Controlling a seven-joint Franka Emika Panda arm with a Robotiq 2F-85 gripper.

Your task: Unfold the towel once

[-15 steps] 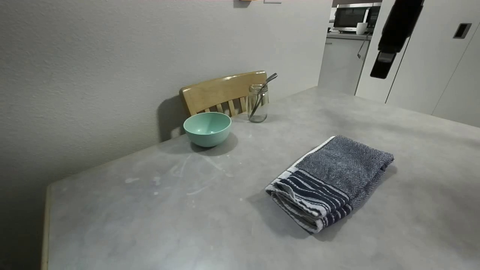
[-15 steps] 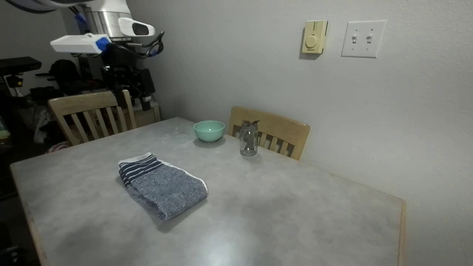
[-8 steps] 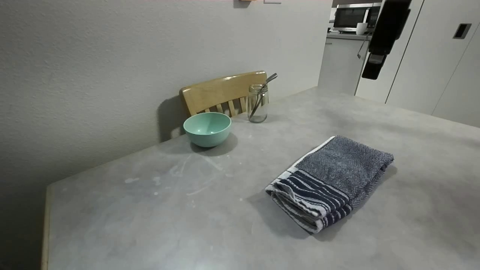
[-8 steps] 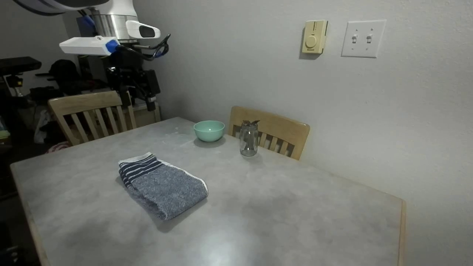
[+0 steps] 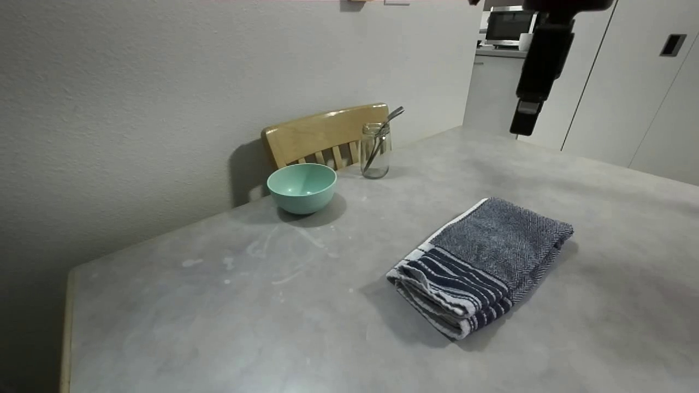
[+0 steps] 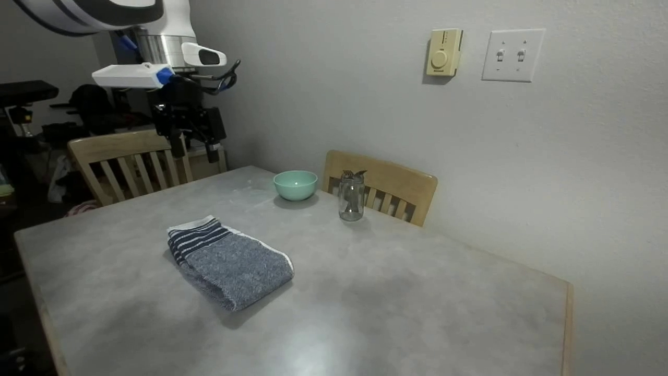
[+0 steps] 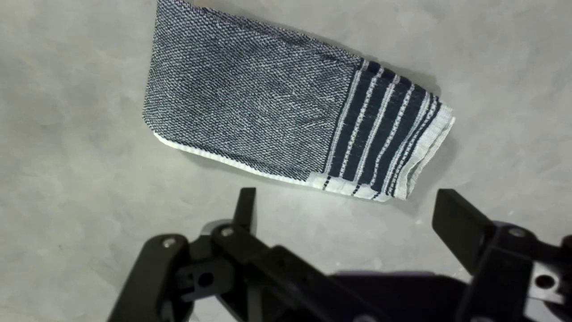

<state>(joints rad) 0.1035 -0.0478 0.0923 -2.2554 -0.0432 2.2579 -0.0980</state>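
The towel [image 5: 480, 256] lies folded in layers on the grey table. It is grey-blue with a navy and white striped end band and a white edge. It also shows in an exterior view [image 6: 235, 258] and in the wrist view [image 7: 254, 94]. In the wrist view my gripper [image 7: 347, 197] is open, with wide-spaced fingers and nothing between them but table surface. The towel lies just above the fingertips in that picture, with the striped end toward the right finger. In the exterior views the gripper [image 6: 195, 153] hangs above the table, apart from the towel; only part shows in an exterior view [image 5: 525, 123].
A teal bowl [image 5: 302, 188] stands near the wall edge of the table [image 5: 218, 327]. A glass jar [image 5: 375, 155] with cutlery stands beside it. A wooden chair [image 5: 327, 131] stands between table and wall, and another chair [image 6: 125, 156] stands at the far edge.
My gripper has moved leftward and down in an exterior view, and a little rightward and lower overall in an exterior view. The towel, bowl and jar have not moved.
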